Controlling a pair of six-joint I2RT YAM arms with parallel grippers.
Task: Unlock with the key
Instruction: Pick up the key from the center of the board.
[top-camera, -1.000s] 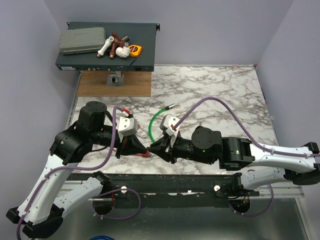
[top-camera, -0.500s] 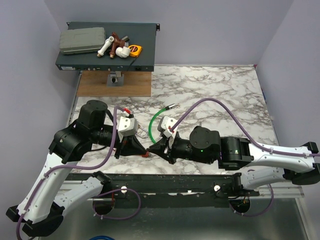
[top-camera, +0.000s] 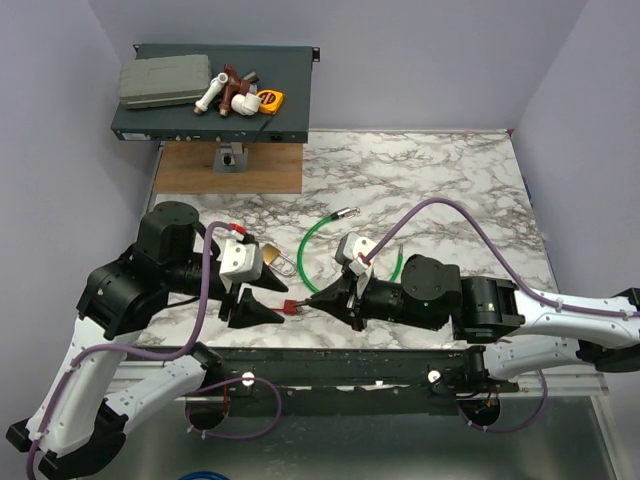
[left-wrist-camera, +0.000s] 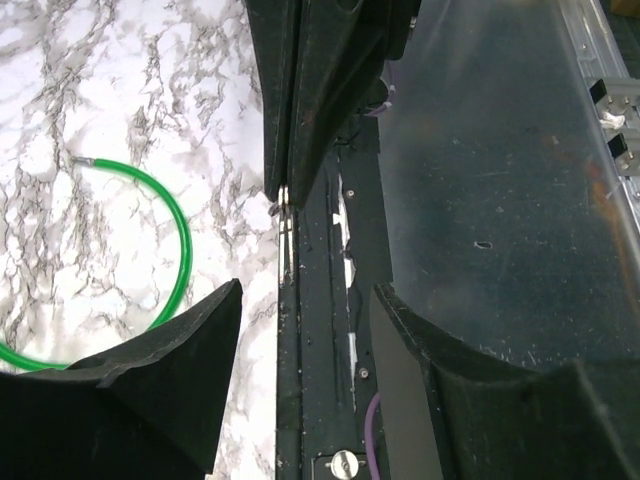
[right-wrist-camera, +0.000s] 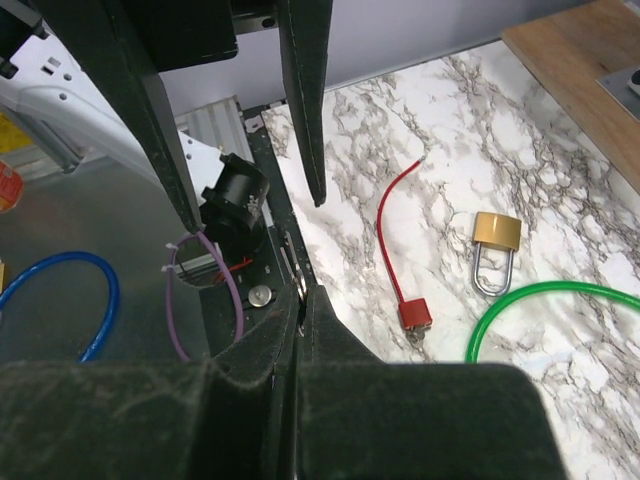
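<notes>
The key (right-wrist-camera: 297, 278) is a thin silvery sliver nipped edge-on between the tips of my right gripper (right-wrist-camera: 305, 300), which is shut on it high above the table's near edge. From the left wrist the key (left-wrist-camera: 285, 198) shows at the tip of those shut black fingers. My left gripper (left-wrist-camera: 308, 300) faces it from a short way off, open and empty; from above, the left gripper (top-camera: 272, 304) and right gripper (top-camera: 312, 299) point at each other. The brass padlock (right-wrist-camera: 495, 235) lies flat on the marble beyond them, touched by neither gripper.
A small red lock (right-wrist-camera: 414, 315) on a thin red cable lies between the gripper tips and the padlock. A green cable loop (top-camera: 322, 240) curves behind. At the back left stand a dark rack shelf (top-camera: 290, 95) carrying pipe fittings and a wooden board (top-camera: 190, 167).
My left gripper has opened and drawn back to the left. The right gripper closed on the key and shifted right with it.
</notes>
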